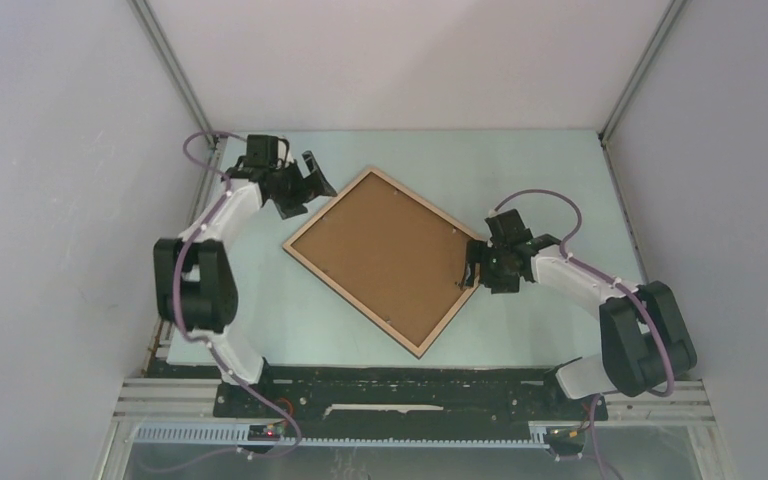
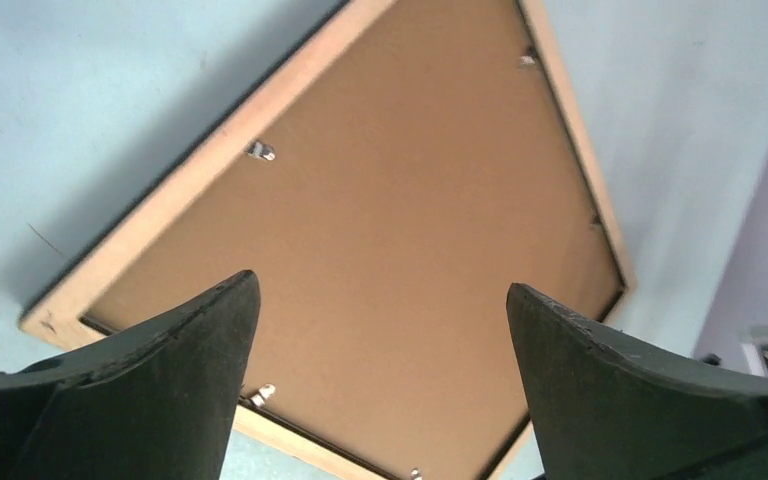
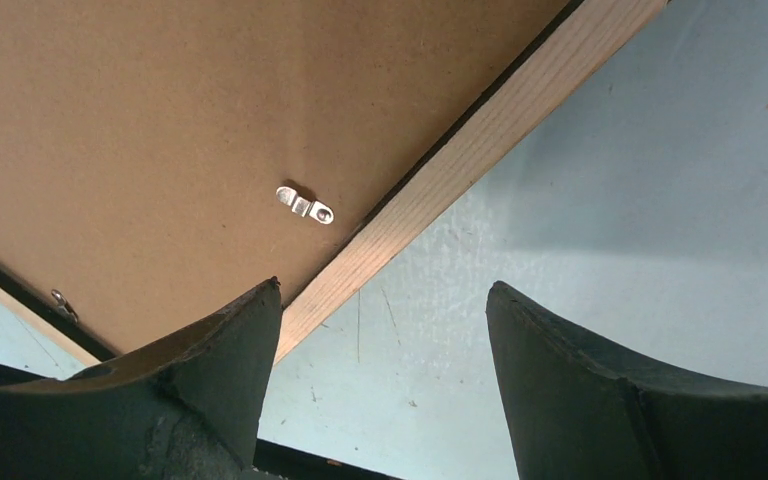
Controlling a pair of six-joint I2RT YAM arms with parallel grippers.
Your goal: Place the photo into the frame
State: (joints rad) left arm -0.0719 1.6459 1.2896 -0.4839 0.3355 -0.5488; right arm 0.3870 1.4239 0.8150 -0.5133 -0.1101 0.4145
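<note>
The frame (image 1: pixel 326 208) lay diagonally, back up, right fingers (image 3: pixel 600 385) spread at its right edge, left fingers (image 2: pixel 155 385) spread beside it.

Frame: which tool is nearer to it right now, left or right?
Right. The right tool is over the frame at its right edge, one finger above the rim. The left tool hangs open just off the far-left edge, not touching it.

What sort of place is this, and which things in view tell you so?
Probably a robot lab work cell. Plain walls with metal corner posts box in a pale table. A left arm and right arm are bolted at its near edge, and a picture frame lies back-up between them.
</note>
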